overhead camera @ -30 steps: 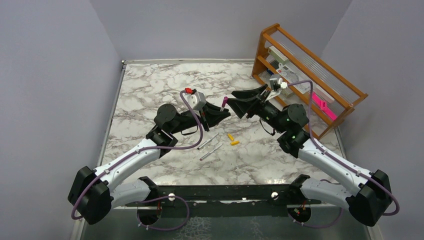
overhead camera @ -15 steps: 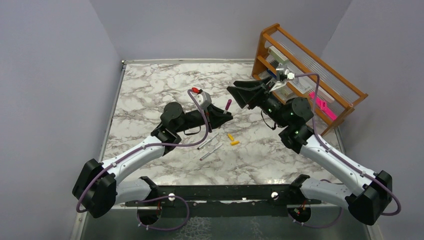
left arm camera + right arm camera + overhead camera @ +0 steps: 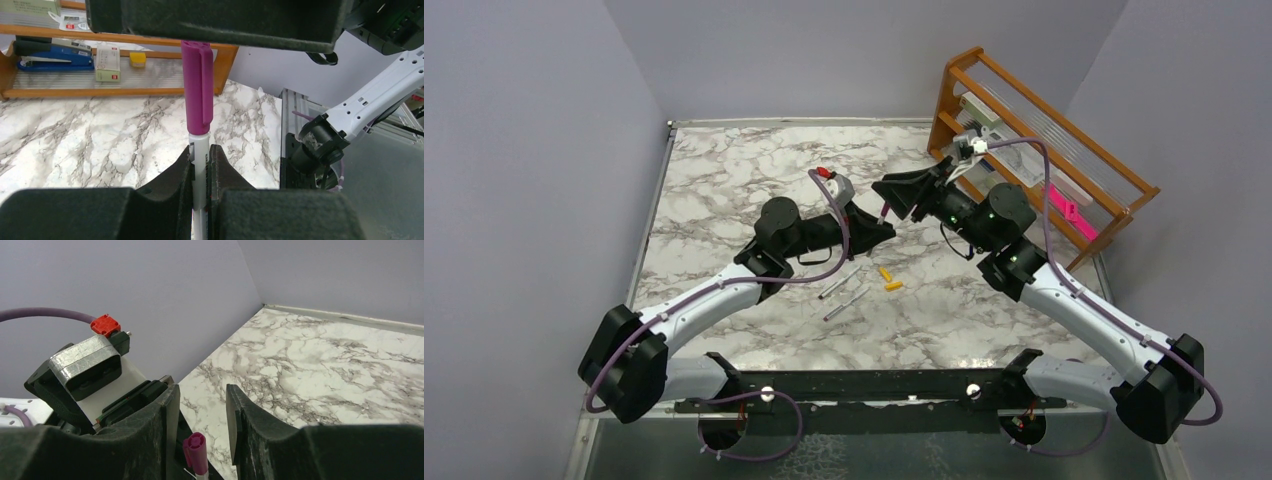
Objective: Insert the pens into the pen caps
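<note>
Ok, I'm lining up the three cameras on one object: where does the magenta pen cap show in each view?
Top external: the magenta cap is mid-table, between the tips of the two grippers.
Left wrist: centre, upright on the pen that the left gripper clamps.
Right wrist: bottom centre, between the open fingers of the right gripper.
Shared landmark: the marble tabletop, in all three views.

The stubby plastic pen cap (image 3: 198,90) was magenta-purple, and the slim pen barrel (image 3: 200,162) below it silver-white. Two small plastic caps (image 3: 892,286) were yellow-orange, and two thin loose pens (image 3: 846,303) silver-grey. The marble tabletop (image 3: 724,170) was white with grey veining, the slatted wooden rack (image 3: 947,100) orange-brown, and the flat plastic object (image 3: 1072,213) bright pink.
</note>
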You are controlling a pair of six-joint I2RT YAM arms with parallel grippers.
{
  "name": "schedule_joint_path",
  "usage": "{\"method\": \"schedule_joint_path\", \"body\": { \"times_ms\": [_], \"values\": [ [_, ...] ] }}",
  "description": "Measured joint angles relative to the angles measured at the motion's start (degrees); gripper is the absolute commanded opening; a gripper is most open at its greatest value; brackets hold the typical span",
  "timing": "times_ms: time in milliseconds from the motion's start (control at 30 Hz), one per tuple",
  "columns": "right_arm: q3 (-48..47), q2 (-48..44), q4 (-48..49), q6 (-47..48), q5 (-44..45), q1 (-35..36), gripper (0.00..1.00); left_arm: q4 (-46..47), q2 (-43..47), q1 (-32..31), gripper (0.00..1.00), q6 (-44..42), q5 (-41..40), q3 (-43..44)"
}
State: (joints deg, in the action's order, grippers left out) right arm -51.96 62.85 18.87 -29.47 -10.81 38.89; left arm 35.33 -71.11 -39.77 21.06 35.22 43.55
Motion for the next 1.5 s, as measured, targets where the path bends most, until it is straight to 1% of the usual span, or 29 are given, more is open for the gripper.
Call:
{"method": "schedule_joint_path", "body": {
  "times_ms": [300, 400, 500, 567, 633, 667, 867, 1167, 1500],
  "values": [
    [0.1, 0.0, -2.5, 0.2, -0.8, 0.0, 0.38, -0.3, -1.6, 0.0, 0.00, 1.7, -0.5, 0.9],
    [0.6, 0.0, -2.6, 0.2, -0.9, 0.0, 0.36, -0.3, -1.6, 0.0, 0.00, 1.8, -1.0, 1.0],
    [1.4, 0.0, -2.7, 0.2, -1.0, 0.0, 0.29, -0.3, -1.7, 0.0, 0.00, 2.2, -1.3, 1.0],
    [1.7, 0.0, -3.0, 0.0, -1.0, 0.0, 0.17, -0.4, -1.9, 0.0, 0.00, 2.5, -1.4, 1.2],
    [1.9, -0.1, -3.1, -0.2, -1.0, 0.0, 0.04, -0.7, -2.3, 0.0, 0.00, 2.8, -1.6, 1.6],
    [2.0, -0.1, -3.1, -0.2, -1.0, 0.0, 0.02, -0.8, -2.5, 0.0, 0.00, 2.9, -1.6, 1.8],
    [2.2, -0.3, -3.3, 0.0, -0.9, -0.1, 0.02, -1.1, -2.9, 0.0, 0.00, 3.9, -1.6, 2.2],
    [2.7, -1.6, -5.0, 0.9, 0.0, -0.3, 0.02, -5.2, -3.4, -0.5, 0.00, 4.0, -2.0, 4.5],
    [7.6, -2.8, -0.2, -1.3, 1.2, -1.8, 0.02, -12.0, -6.0, -0.9, 0.00, 2.1, -1.6, 9.1]
  ]
}}
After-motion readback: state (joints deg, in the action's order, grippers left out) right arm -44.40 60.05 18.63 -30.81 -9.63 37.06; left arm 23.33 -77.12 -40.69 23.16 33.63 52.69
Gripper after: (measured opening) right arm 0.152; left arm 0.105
